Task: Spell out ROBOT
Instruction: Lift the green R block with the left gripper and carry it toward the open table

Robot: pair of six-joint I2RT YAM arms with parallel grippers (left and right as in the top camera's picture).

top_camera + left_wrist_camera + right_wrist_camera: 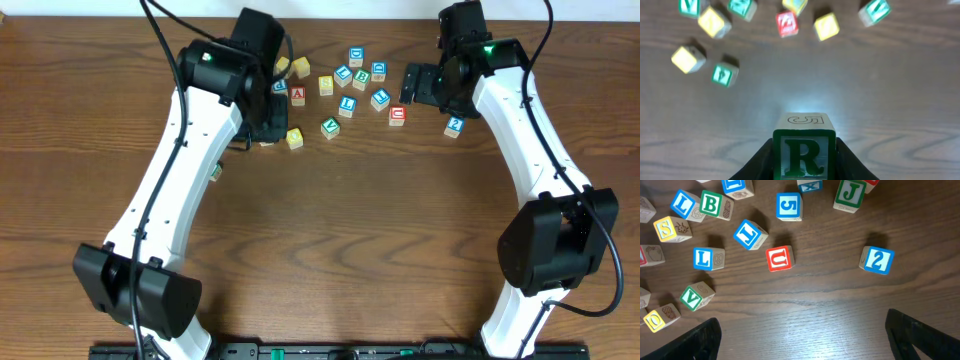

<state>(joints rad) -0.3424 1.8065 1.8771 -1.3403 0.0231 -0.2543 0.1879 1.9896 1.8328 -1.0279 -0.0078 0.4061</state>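
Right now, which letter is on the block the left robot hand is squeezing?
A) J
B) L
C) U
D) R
D: in the left wrist view the left gripper is clamped on both sides of the green block, whose front face shows a big R.

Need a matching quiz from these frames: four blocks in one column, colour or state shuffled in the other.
Column 1
1. R block
2. U block
3. 2 block
4. S block

Column 2
a. blue face
b. held in the left end effector
c. yellow face
d. red face

Pairs: 1-b, 2-d, 3-a, 4-c
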